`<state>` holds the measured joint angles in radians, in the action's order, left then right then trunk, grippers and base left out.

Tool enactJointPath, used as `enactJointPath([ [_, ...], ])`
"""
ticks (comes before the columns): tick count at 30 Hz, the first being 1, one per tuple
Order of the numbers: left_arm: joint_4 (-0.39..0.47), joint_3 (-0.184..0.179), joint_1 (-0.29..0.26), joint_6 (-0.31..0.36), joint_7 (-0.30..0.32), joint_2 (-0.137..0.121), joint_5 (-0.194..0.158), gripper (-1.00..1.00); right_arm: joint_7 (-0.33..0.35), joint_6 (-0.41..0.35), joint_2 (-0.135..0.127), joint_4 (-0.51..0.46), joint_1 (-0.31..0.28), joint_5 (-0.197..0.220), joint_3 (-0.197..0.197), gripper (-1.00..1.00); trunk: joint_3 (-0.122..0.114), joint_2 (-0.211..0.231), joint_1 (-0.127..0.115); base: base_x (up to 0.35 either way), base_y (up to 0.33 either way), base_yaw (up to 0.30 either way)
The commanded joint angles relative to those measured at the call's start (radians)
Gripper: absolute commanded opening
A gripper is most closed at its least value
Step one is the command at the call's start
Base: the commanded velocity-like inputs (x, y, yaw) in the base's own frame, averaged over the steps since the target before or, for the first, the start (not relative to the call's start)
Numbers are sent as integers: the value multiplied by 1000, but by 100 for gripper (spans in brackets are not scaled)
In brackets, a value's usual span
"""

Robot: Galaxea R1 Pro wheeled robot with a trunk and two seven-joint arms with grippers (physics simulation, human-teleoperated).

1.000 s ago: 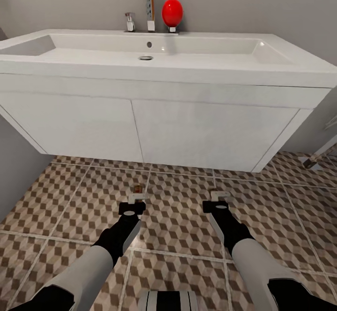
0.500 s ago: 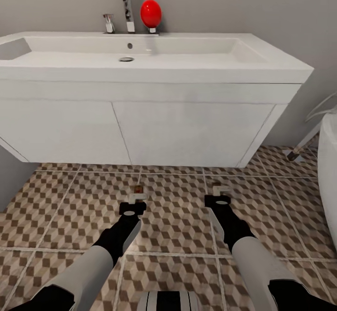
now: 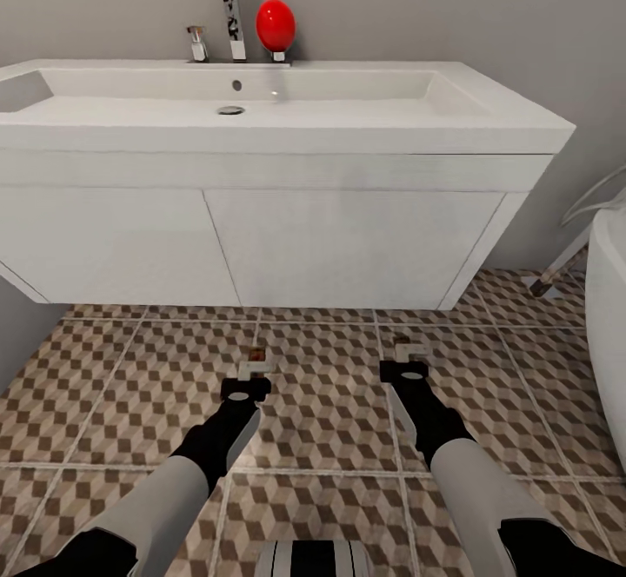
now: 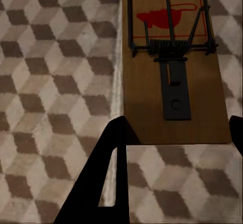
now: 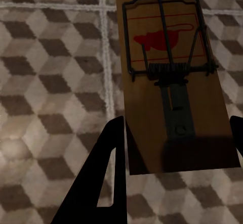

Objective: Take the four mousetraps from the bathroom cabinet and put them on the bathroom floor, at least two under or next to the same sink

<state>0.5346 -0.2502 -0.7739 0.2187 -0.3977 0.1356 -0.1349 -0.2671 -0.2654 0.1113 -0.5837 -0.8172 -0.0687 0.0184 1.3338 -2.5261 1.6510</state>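
Both arms reach low over the bathroom floor point(image 3: 322, 403) in front of the sink point(image 3: 261, 116). My left gripper point(image 3: 252, 368) is shut on a mousetrap point(image 3: 256, 353), a tan board with a wire spring and red print point(image 4: 172, 82) lying between the dark fingers point(image 4: 109, 158) of this gripper point(image 4: 177, 123). My right gripper point(image 3: 407, 361) is shut on a second mousetrap point(image 3: 402, 344), whose board point(image 5: 172, 72) sits between the fingers point(image 5: 104, 158) of that gripper point(image 5: 177, 120), close above the patterned tiles point(image 5: 50, 82). The cabinet is in view.
The white vanity point(image 3: 348, 238) under the sink hangs off the floor, with open space beneath it. A chrome tap point(image 3: 198, 43) and a red egg-shaped object point(image 3: 275, 24) stand on the sink's back rim. A white bathtub edge point(image 3: 609, 299) rises at the right.
The camera has swung right, so the sink has slid left in the picture and the bathtub edge has come in. Both arms and their mousetraps keep the same pose.
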Motion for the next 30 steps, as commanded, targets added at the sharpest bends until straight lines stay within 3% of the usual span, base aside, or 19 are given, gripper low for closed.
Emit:
enactJointPath([
  [1,1,-7,-1,30,14,-2,-11,-100,-1,1,1,3,0,-3,3,-100,1,0,0,0,0,0],
  [3,1,-6,-1,97,55,-4,-12,-100,-1,8,1,7,0,1,3,-100,1,0,0,0,0,0],
  [4,2,-6,0,166,75,-5,-11,-100,0,10,1,8,0,2,3,-100,1,0,0,0,0,0],
  [7,3,-6,-1,300,90,-6,-9,-100,2,12,1,10,0,3,2,-100,1,0,0,0,0,0],
  [10,5,-5,-1,371,95,-9,-9,-100,3,12,1,10,0,4,1,-100,1,0,0,0,0,0],
  [18,22,-3,-1,395,93,-18,-8,-100,3,13,1,11,0,8,1,-100,1,0,0,0,0,0],
  [24,93,26,-1,397,82,-19,-8,-100,3,14,1,12,0,8,0,-100,1,0,0,0,0,0],
  [30,114,32,-1,396,84,-19,-7,-100,4,14,1,12,0,6,0,-100,1,0,0,0,0,0],
])
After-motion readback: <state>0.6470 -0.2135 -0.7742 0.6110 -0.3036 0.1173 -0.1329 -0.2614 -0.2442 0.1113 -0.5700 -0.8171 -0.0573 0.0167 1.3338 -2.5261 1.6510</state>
